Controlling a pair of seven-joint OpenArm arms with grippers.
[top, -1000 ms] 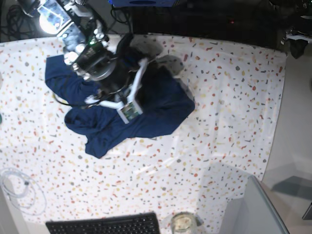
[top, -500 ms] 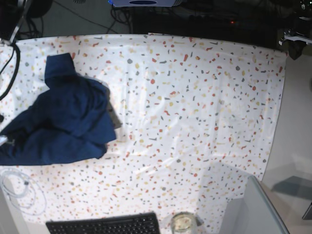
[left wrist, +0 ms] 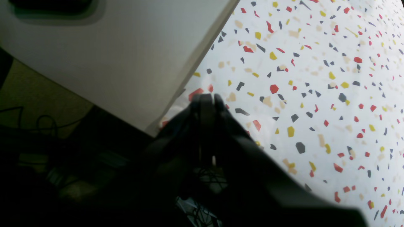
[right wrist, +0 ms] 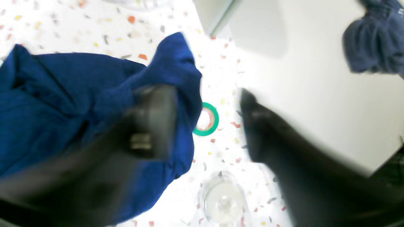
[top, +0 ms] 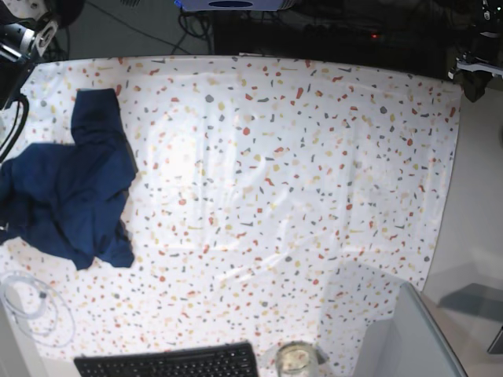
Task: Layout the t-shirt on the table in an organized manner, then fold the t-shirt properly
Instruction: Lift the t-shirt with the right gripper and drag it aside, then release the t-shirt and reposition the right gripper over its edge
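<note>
Base view: the t-shirt [top: 67, 188] lies bunched up at the left edge of the table [top: 314, 173]. Left wrist view: the left gripper [left wrist: 206, 99] is pressed together over the table's edge. Right wrist view: the right gripper [right wrist: 205, 123] is spread wide, holding nothing, one finger over the t-shirt.

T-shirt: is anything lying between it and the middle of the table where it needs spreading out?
Nothing visible. The t-shirt sits bunched at the table's edge on the base view's left, and the cloth from there to the centre is bare. The keyboard lies off along the near edge.
</note>
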